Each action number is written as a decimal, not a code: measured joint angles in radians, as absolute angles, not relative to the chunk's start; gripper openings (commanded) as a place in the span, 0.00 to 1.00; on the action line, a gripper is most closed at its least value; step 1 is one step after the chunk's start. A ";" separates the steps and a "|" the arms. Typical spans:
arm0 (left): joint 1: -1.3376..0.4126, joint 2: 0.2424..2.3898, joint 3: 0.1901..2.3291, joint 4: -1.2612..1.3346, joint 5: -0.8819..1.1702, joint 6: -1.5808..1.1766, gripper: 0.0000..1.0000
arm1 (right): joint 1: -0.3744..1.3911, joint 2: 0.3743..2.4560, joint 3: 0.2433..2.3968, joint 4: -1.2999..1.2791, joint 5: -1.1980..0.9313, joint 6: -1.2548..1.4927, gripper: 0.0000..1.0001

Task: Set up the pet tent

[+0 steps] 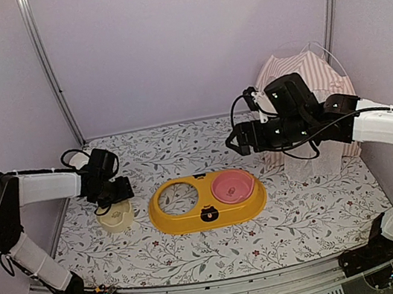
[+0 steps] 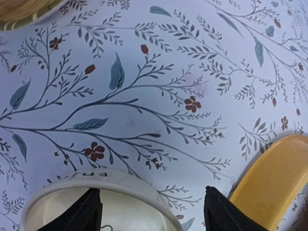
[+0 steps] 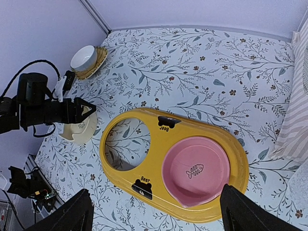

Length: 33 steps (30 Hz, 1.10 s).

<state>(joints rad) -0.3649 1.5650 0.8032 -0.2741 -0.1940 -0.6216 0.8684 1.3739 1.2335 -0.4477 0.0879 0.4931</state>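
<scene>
Floral tabletop (image 1: 181, 142): pet tent (image 1: 297, 73) rear-right, behind R pincer (image 1: 234, 143); pincer wide open, empty.

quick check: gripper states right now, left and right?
left gripper: open, jaws astride the rim of the cream bowl, not closed on it.
right gripper: open, holding nothing.

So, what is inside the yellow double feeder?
The yellow feeder holds a pink bowl in its right hole. Its left hole is empty; the floral tablecloth shows through. Whatever lies under the bowl is covered.
</scene>
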 measured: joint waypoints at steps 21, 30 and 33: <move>-0.471 1.547 0.770 -0.285 -0.241 -0.565 0.30 | 0.868 1.316 1.190 -0.440 0.105 0.482 0.90; -0.485 1.581 0.767 -0.260 -0.230 -0.548 0.07 | 0.868 1.295 1.169 -0.425 0.129 0.487 0.90; -0.492 1.585 0.772 -0.257 -0.227 -0.549 0.00 | 0.868 1.294 1.169 -0.422 0.130 0.490 0.91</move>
<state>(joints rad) -0.4915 1.5848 0.7715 -0.2565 -0.2268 -0.5488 0.8684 1.2938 1.1690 -0.4225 0.1299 0.4904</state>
